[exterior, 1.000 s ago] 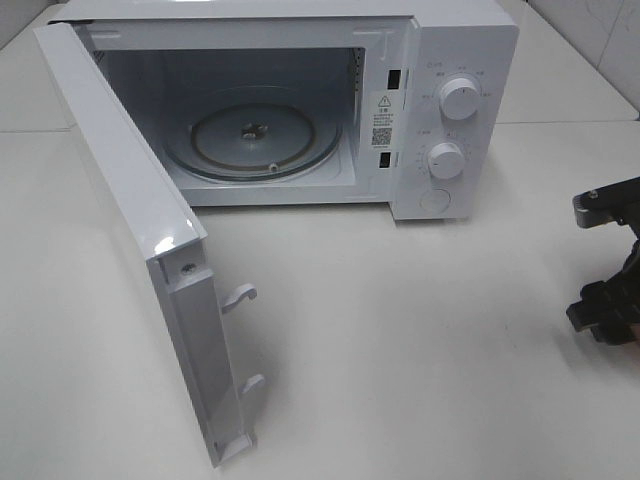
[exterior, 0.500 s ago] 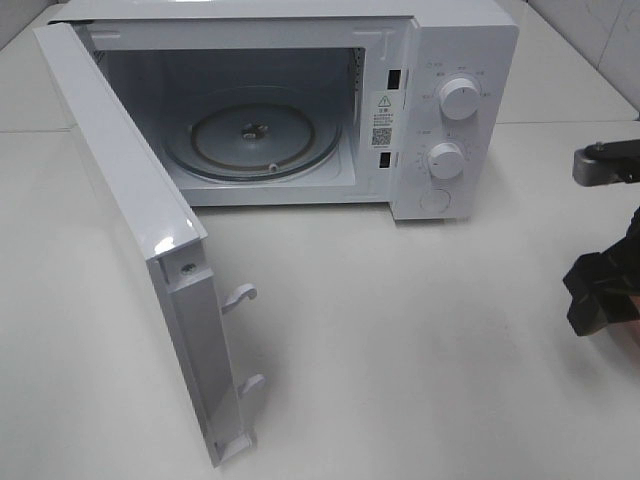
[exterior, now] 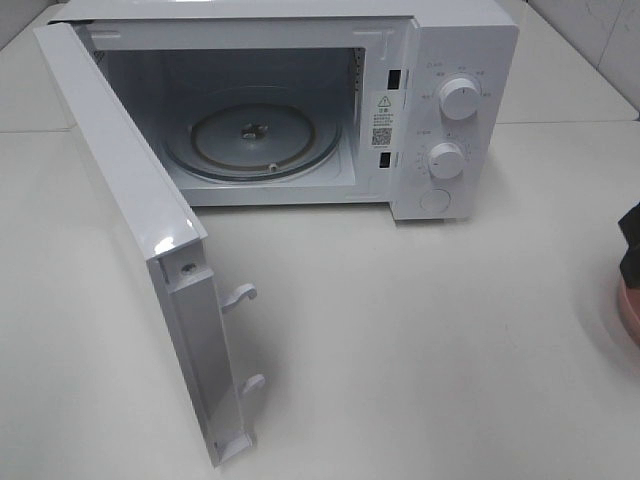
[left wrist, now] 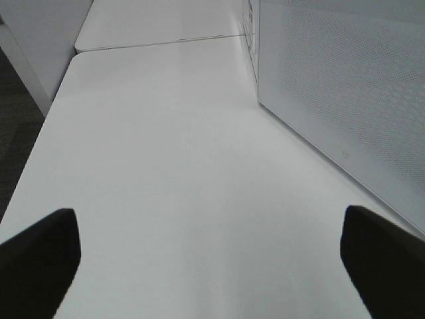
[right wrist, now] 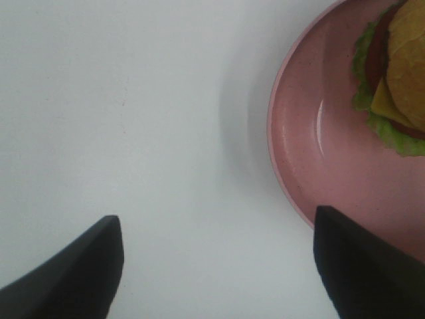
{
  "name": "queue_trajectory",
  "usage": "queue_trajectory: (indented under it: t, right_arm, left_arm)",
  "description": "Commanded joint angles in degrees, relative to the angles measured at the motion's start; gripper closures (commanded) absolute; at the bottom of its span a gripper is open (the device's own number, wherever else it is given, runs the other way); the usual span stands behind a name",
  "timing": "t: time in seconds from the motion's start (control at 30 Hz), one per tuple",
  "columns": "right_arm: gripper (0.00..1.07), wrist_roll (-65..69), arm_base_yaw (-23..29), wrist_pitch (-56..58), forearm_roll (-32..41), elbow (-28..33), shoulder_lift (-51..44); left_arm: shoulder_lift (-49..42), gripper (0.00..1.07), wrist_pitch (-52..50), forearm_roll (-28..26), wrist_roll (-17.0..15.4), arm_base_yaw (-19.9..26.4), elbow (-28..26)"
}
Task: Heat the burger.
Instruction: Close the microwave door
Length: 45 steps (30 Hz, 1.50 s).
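Microwave [exterior: 440, 110]: you see it at the back of the white table [exterior: 420, 330], its cavity lit and holding only a glass turntable [exterior: 252, 143].
Door [exterior: 130, 210]: swung fully out toward you on the left side, with 2 white latch hooks [exterior: 240, 295] along its free edge.
Controls: 2 round knobs [exterior: 459, 98] stacked on the right panel, with 1 round button [exterior: 435, 200] below them.
Left gripper [left wrist: 212, 259]: spread wide; you see 2 dark fingertips [left wrist: 40, 256] at the corners of the left wrist view, with bare table between them and nothing held. The perforated face of the door [left wrist: 345, 86] stands just beside it.
Right gripper [right wrist: 219, 266]: spread wide and holding nothing; one fingertip [right wrist: 86, 259] is over bare table, the other overlaps the plate's rim in the right wrist view.
Plate [right wrist: 319, 153]: salmon-pink, resting on the table; in the high view you catch only a sliver of it [exterior: 630, 305] at the right edge, well apart from the microwave.
Burger [right wrist: 398, 73]: sits on the plate, partly cut off by the frame; you can make out bun, yellow cheese, green lettuce and a dark red layer.
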Motion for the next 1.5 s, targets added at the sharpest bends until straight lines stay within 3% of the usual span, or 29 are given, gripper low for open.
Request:
queue_trajectory:
  t: [0.03,0.23,0.33,0.43,0.6,0.7,0.97,1.3,1.5]
  right_arm:
    - [0.3,-0.06,-0.29,1.49,0.0,0.17,-4.01]
    - [0.3,0.0,-0.29,2.64,0.23,4.64,-16.04]
    - [0.31,-2.41,-0.29,3.72,0.23,9.63,-26.64]
    - [0.31,-3.27,-0.29,3.9,0.57,10.49,-28.82]
    - [0.31,-4.58,-0.29,6.25,2.06,13.81,-42.97]
    - [0.31,-4.76,-0.29,6.93,2.06,13.87,-44.63]
    - [0.31,-8.31,-0.29,8.48,2.41,15.13,-59.76]
    - [0.31,-7.51,-0.29,8.48,2.35,15.13,-69.44]
    - [0.31,-7.22,-0.29,8.48,2.98,15.13,-69.96]
  left_arm:
    - [-1.15,0.06,-0.17,-0.17,-0.06,0.11,0.11]
    - [-1.15,0.06,-0.17,-0.17,-0.06,0.11,0.11]
    - [-1.15,0.06,-0.17,-0.17,-0.06,0.11,0.11]
    - [-1.15,0.06,-0.17,-0.17,-0.06,0.11,0.11]
    - [-1.15,0.06,-0.17,-0.17,-0.06,0.11,0.11]
    - [-1.15,0.06,-0.17,-0.17,-0.06,0.11,0.11]
    - [-1.15,0.06,-0.17,-0.17,-0.06,0.11,0.11]
    - [-1.15,0.06,-0.17,-0.17,-0.06,0.11,0.11]
    - [-1.15,0.06,-0.17,-0.34,0.06,0.11,0.11]
